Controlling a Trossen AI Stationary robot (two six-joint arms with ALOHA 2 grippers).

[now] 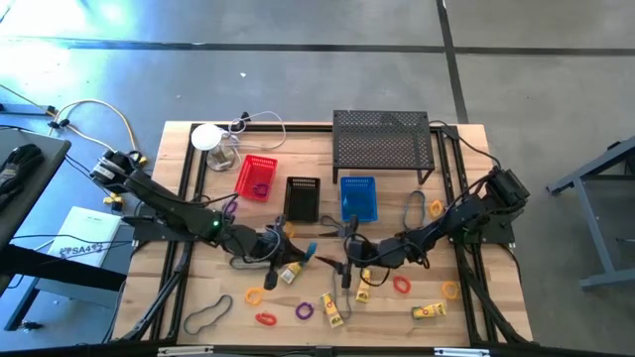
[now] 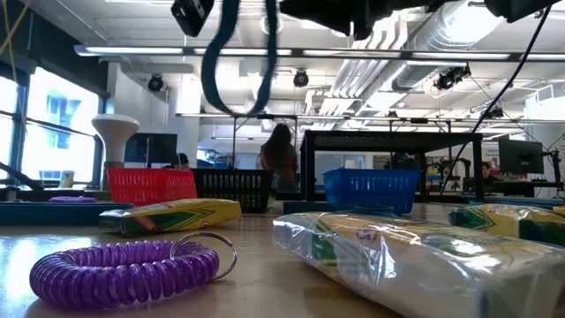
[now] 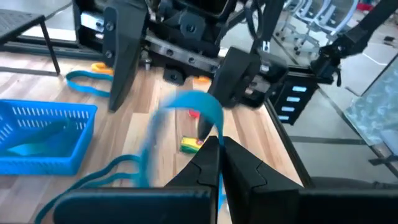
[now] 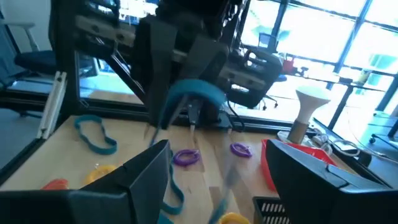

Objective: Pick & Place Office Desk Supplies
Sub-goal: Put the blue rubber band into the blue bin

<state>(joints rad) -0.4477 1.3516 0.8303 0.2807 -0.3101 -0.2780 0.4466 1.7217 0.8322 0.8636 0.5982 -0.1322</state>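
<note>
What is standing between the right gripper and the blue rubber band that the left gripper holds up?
Nothing visible does. The left gripper, jaws shut, holds the blue rubber band above the table, and the right gripper faces it with open jaws; only air lies between them.

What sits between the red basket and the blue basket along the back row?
A black basket stands between the red basket and the blue basket, apart from both; the high view shows it, and the low view confirms the order.
</note>
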